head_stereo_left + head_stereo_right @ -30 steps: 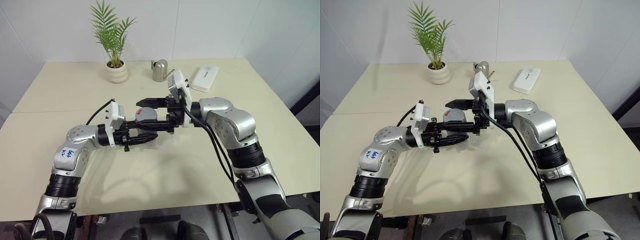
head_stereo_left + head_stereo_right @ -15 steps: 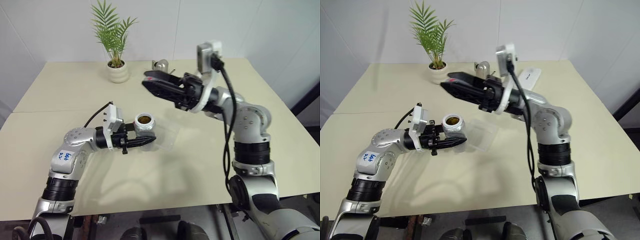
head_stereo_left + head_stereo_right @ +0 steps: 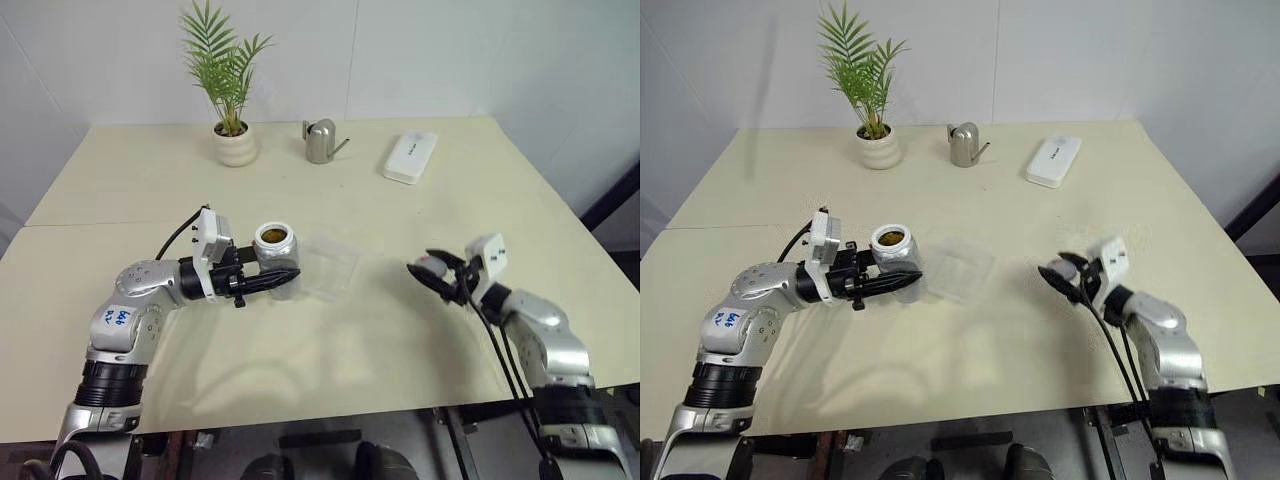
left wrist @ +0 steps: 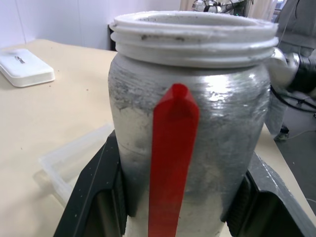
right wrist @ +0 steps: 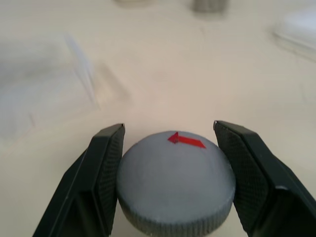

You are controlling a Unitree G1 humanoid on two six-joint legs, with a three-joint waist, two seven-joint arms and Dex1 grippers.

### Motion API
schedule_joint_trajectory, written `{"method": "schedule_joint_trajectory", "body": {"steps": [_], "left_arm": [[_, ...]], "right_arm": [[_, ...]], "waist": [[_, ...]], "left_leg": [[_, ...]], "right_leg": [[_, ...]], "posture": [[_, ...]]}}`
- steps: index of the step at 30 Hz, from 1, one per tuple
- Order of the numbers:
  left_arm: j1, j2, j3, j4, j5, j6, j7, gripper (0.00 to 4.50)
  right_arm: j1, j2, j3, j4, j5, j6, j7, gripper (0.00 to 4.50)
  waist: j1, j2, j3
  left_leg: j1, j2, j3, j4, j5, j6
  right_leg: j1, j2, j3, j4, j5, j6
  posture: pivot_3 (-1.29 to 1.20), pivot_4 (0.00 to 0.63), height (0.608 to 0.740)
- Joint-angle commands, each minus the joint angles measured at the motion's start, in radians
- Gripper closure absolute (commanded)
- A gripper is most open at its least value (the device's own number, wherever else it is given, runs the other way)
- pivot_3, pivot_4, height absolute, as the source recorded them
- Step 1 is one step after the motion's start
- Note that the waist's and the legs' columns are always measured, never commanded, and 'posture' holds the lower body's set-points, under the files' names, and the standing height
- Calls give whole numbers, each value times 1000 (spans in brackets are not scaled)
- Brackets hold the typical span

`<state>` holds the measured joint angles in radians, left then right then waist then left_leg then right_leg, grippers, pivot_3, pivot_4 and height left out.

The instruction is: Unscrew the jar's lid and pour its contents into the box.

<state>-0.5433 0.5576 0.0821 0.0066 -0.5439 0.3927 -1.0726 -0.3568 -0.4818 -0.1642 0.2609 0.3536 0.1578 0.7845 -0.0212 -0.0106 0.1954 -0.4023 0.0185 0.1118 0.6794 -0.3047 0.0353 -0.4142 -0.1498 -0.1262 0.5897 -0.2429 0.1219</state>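
The left gripper (image 3: 283,279) clamps the jar (image 3: 275,258) between its fingers; the jar stands upright, mouth open, brown bits (image 3: 272,236) inside, just beside the clear box (image 3: 330,265). The right gripper (image 3: 428,270) pinches the lid (image 5: 176,180) low over the table (image 3: 400,340), a red arrow on top. The left arm's blue label is too small to read.

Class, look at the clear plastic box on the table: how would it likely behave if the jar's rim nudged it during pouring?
The box looks thin-walled and shallow, so probably light and apt to slide on the smooth table. Nothing holds it: the right gripper grips the lid off to the side. Being low and wide, it seems unlikely to tip.
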Motion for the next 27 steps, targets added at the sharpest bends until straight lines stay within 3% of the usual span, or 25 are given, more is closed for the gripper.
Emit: {"method": "schedule_joint_trajectory", "body": {"steps": [1, 4, 10, 19, 27], "left_arm": [[-35, -8, 10, 8, -7, -25, -7, 2535], [-55, -15, 5, 31, -6, -33, -17, 2535], [-99, -17, 7, 61, -4, -48, -41, 2535], [-182, -14, 0, 165, 56, -116, -41, 2535], [-328, -55, -68, 312, 213, -145, 98, 2535]], "right_arm": [[29, 25, -36, 25, -8, -84, -36, 1928], [35, 41, -54, 36, 8, -98, -64, 1928], [66, -28, -89, -130, 128, 48, 20, 106], [-21, -306, -60, -443, 303, 350, 199, 39], [-52, -333, -32, -586, 326, 446, 175, 39]], "waist": [[-6, 0, 0], [-7, 0, 0], [-3, 0, 0], [6, 1, 1], [38, 1, 0]], "left_leg": [[0, 0, -1, 0, 0, 0], [3, 1, -1, 0, 0, 0], [2, 1, -2, -1, 0, 0], [1, 2, -2, 1, -1, 1], [-1, 1, -3, 3, -2, 3]], "right_leg": [[0, 0, 1, 0, 0, 0], [0, 0, 3, 1, 1, 0], [0, 0, 3, 0, 1, 0], [0, 1, 2, -1, 1, 1], [0, 0, 1, -2, 1, 1]], "posture": [[0, 150, 740], [0, 150, 740], [0, 150, 740], [0, 150, 740], [0, 150, 740]]}}
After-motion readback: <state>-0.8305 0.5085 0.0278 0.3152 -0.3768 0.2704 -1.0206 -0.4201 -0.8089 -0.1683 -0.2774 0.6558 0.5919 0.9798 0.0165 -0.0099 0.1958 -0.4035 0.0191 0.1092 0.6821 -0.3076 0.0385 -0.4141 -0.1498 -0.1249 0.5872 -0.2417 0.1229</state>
